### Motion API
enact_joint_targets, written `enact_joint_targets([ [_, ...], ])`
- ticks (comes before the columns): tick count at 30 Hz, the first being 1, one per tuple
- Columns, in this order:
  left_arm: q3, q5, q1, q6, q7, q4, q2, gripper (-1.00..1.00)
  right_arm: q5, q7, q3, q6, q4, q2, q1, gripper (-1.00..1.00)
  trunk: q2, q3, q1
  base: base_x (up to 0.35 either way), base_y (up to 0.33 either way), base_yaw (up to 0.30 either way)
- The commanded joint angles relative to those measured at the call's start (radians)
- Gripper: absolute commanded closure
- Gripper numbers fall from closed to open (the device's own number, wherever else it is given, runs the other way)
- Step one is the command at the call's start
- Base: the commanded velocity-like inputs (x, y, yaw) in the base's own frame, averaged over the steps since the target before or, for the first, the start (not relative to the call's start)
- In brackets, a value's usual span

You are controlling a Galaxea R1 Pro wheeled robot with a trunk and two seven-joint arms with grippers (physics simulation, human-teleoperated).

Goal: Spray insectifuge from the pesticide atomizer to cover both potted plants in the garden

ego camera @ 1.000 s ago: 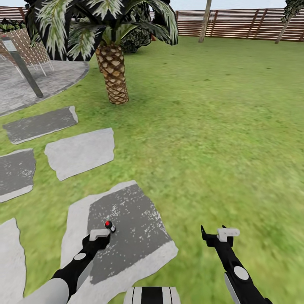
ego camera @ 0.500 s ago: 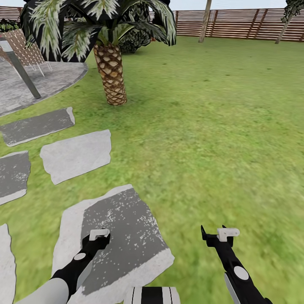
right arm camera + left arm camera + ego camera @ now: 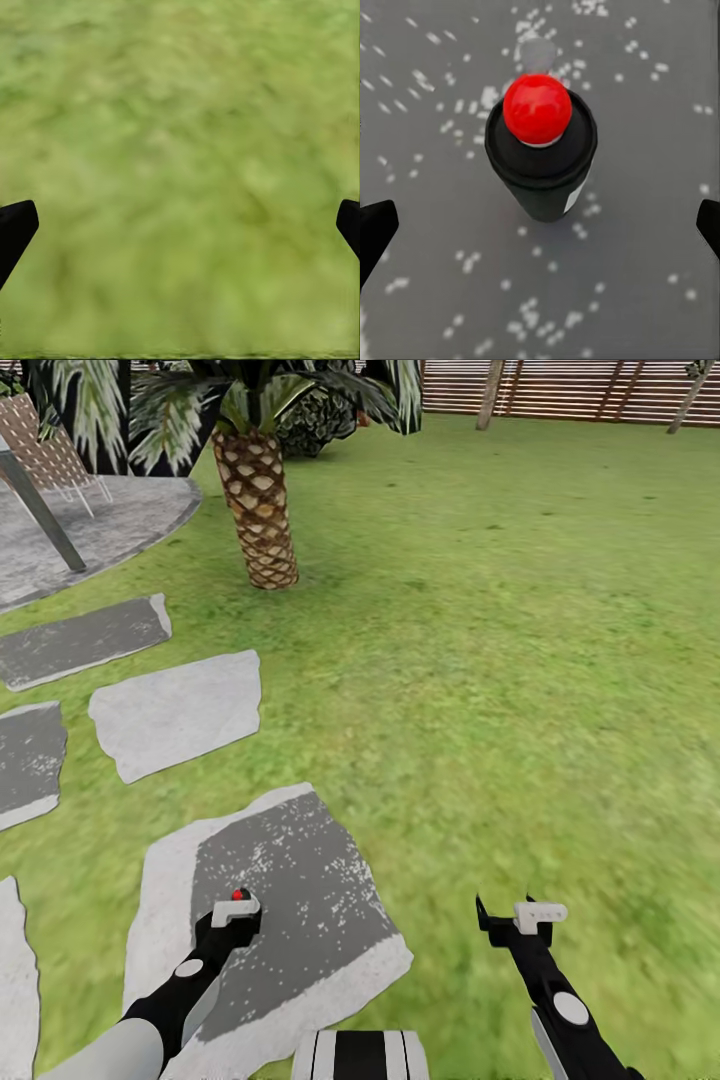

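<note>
Mostly hidden, pesticide atomizer (image 3: 239,895) peeks past left gripper (image 3: 236,916).

Matt black pesticide atomizer (image 3: 541,154) on rough speckled stone (image 3: 645,150).

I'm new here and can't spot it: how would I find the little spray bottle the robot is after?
Start at the palm trunk and follow the lawn down to the nearest big grey stepping stone. The pesticide atomizer stands on it, just beyond the open left gripper. It is a slim dark bottle with a round red top, the only red thing on the speckled stone.
</note>
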Motion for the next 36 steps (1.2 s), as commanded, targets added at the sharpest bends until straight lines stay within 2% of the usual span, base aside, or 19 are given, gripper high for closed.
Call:
enact_joint_targets([
  [1, 0.001, 0.001, 0.0, -0.008, 0.001, 0.001, 0.0, -1.0, 0.004, 0.0, -0.001, -0.003, 0.01, 0.001, 0.0, -1.0, 0.0, -0.002, 0.0, 0.0, 0.0, 0.0],
  [3, 0.001, 0.001, 0.0, -0.011, 0.001, 0.001, 0.0, -1.0, 0.003, 0.0, -0.001, -0.003, 0.018, 0.001, 0.0, -1.0, 0.0, -0.003, 0.0, 0.0, 0.0, 0.0],
  [12, 0.001, 0.001, 0.0, -0.015, 0.001, 0.001, 0.001, -1.0, 0.003, 0.0, -0.001, -0.003, 0.029, 0.002, 0.0, -1.0, -0.002, -0.044, 0.004, 0.0, 0.0, 0.0],
  [20, 0.001, 0.001, 0.0, -0.015, 0.001, 0.001, 0.001, -1.0, 0.003, 0.0, -0.001, -0.003, 0.03, 0.001, 0.0, -1.0, -0.002, -0.054, 0.004, 0.0, 0.0, 0.0],
  [36, 0.001, 0.001, 0.0, -0.018, 0.001, 0.001, 0.001, -1.0, 0.003, 0.0, -0.001, -0.003, 0.031, 0.001, 0.0, -1.0, -0.002, -0.055, 0.004, 0.061, 0.015, 0.0],
])
